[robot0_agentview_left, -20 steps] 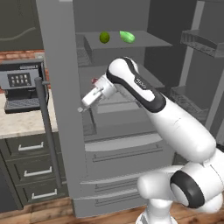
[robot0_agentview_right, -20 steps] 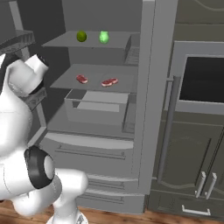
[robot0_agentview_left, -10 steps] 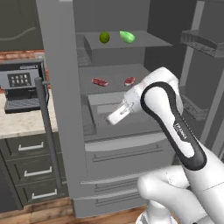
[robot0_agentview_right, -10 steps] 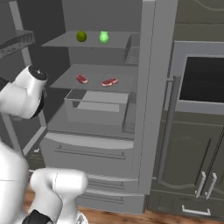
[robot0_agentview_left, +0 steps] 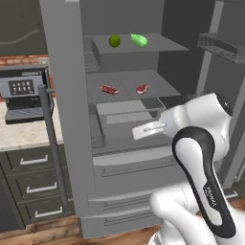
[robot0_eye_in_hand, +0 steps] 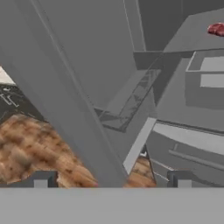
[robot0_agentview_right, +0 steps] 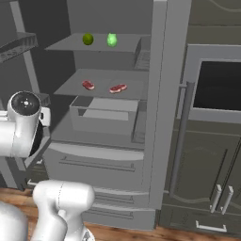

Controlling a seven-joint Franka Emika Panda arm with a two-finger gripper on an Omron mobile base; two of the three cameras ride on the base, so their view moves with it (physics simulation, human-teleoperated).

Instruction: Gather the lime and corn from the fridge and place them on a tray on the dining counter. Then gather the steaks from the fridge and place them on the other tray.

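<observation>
With the fridge (robot0_agentview_left: 119,119) doors open, the arm has swung down from shelf height, so the gripper (robot0_eye_in_hand: 112,179), jaws wide apart and empty, now hangs low, the lime (robot0_agentview_left: 114,40) well above it and both steaks (robot0_agentview_left: 109,89) higher too, nothing gathered yet.

In the open fridge (robot0_agentview_left: 67,119), the lime (robot0_agentview_left: 114,40) sits on the top shelf, the steaks (robot0_agentview_left: 109,89) on the shelf below.

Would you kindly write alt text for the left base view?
An open fridge holds a lime and a pale green item on the top shelf, two steaks on the shelf below. The white arm's open end effector hangs empty before the drawer.
</observation>
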